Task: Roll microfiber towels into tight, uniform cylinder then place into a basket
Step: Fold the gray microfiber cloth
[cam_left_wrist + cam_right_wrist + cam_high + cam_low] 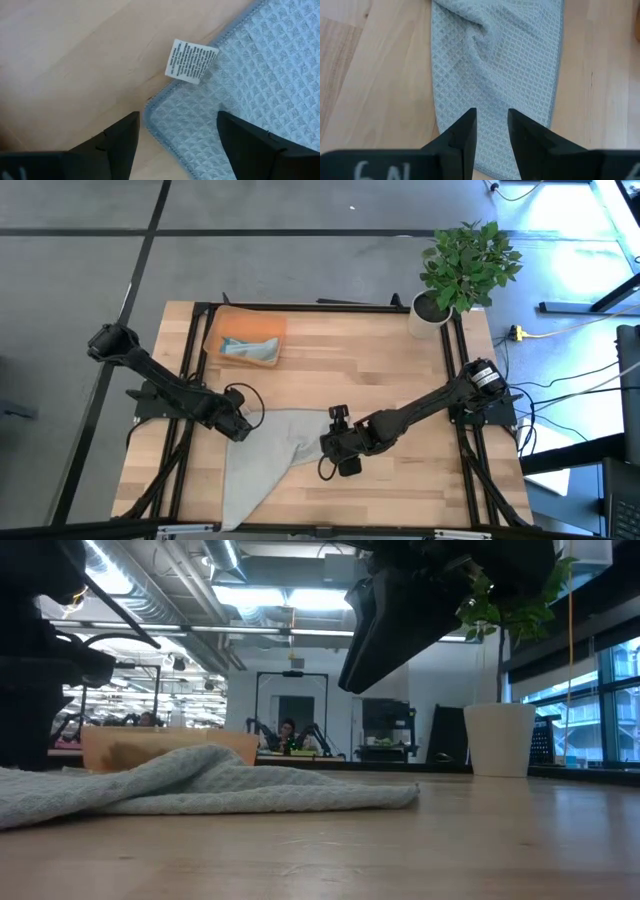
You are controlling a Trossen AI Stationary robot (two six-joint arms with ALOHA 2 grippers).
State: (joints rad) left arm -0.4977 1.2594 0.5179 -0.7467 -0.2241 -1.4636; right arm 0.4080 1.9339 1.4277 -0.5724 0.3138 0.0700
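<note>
Now the pale grey-green waffle-weave microfiber towel (pixel 262 455) lies crumpled and skewed on the near half of the wooden tabletop (pixel 400 370), one corner trailing toward the near edge; it needs flattening before any roll can come out tight. The left gripper (pixel 177 135) hangs over the towel's left corner, fingers apart and empty, straddling the hemmed edge just beside the white care label (pixel 191 61); the right gripper (pixel 491 132) hovers over the towel's right end, fingers narrowly apart, nothing between them. To do this step well, I judge each gripper should pinch a true corner (hem included, not the loose middle), then draw apart until the cloth lies square and smooth; a fold left in, like the one showing in the right wrist view, would likely give a lopsided cylinder. The shallow orange rectangular basket (pixel 216 338) sits at the far left, well apart, already holding the light teal-blue towel (pixel 250 348).
</note>
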